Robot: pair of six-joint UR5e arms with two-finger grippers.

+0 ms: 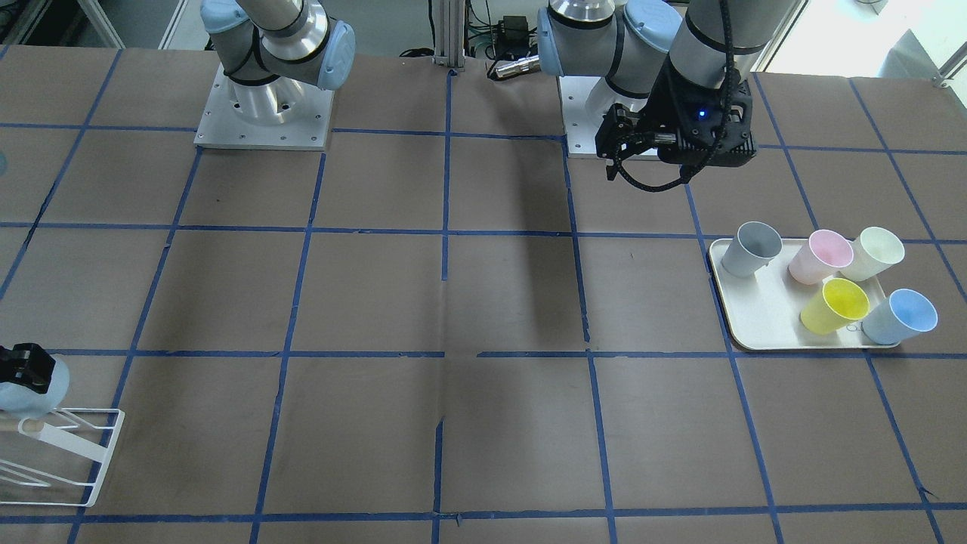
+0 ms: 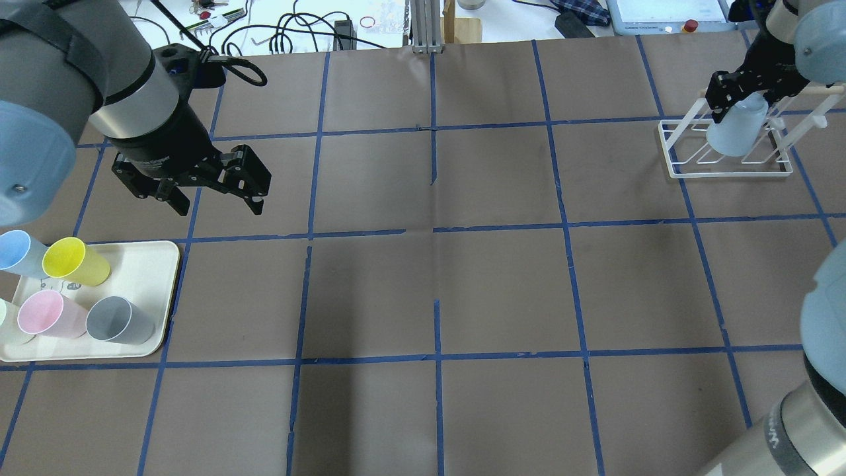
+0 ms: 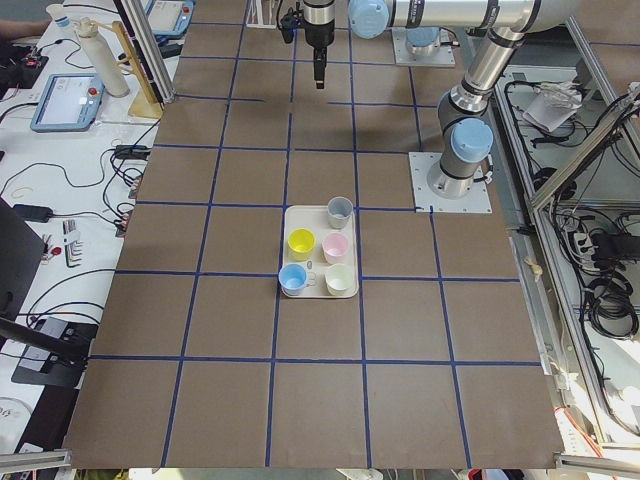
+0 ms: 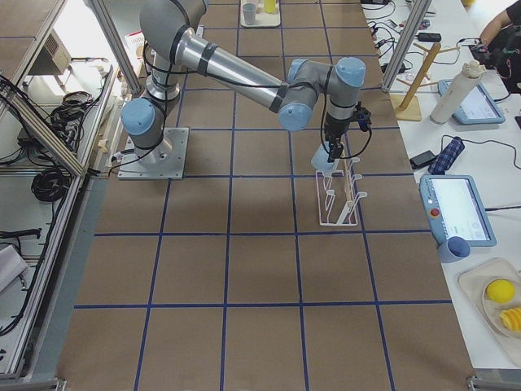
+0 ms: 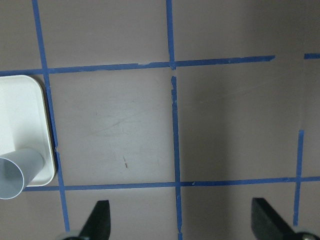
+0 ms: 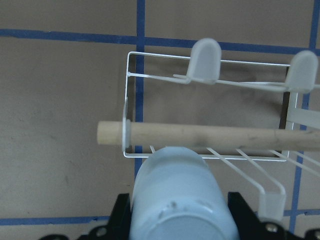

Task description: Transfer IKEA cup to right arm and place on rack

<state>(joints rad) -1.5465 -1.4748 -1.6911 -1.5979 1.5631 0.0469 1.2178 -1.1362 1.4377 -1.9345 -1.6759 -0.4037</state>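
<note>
Cup (image 2: 737,132), pale blue plastic, is being let go mouth-down between the fingers of the right hand (image 2: 735,102), directly over the white wire rack (image 2: 667,142) at the far right corner of the tabletop (image 2: 502,291). The wrist camera shows it just beside the rack's wooden rod (image 6: 200,135); whether it touches the wire cannot be told. The left hand (image 2: 218,201) hangs wide open and empty near the tabletop's left edge, off to the side of a cream tray (image 2: 165,264) holding five more cups. The placing step seems nearly done. To finish well, the arm should probably finish opening the fingers, stay clear of the rod, and back away only once the cup is carried by the rack. No brand mark can be read on the cup. Pale lettering on the right arm's sleeve (image 2: 773,430) is too skewed to read.
</note>
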